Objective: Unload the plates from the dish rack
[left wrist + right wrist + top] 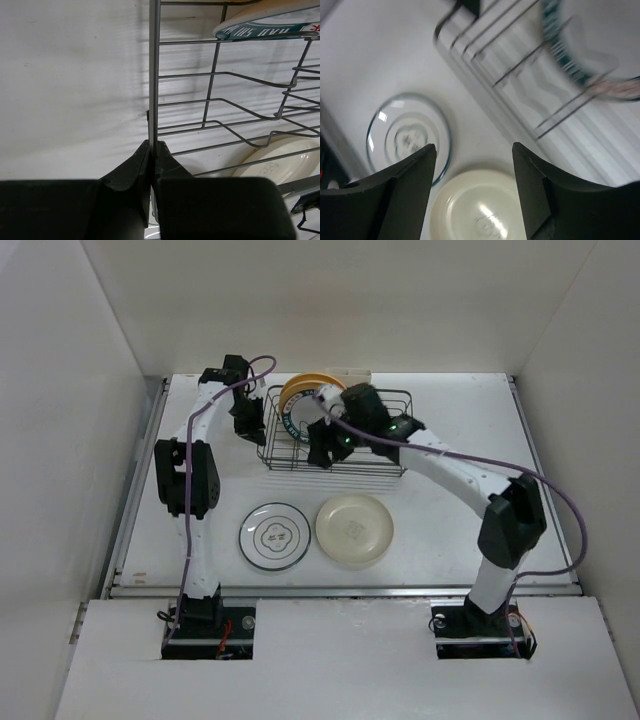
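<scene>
White tabletop [450,530] fills most of the top view. We locate the dish rack [375,465] at upper centre. Two plates stand in its left end: the yellow-orange plate [303,388] at the back and the teal-rimmed plate [291,423] just in front of it. Two more plates lie flat at lower centre, side by side and not touching, with the ringed plate [274,536] on the left and the cream plate [354,530] on the right. The left gripper [151,150] is pinched tight on the top rim wire [154,75] at the rack's left end. The right gripper [474,150] hangs over the rack's front left part, jaws spread wide and holding nothing.
</scene>
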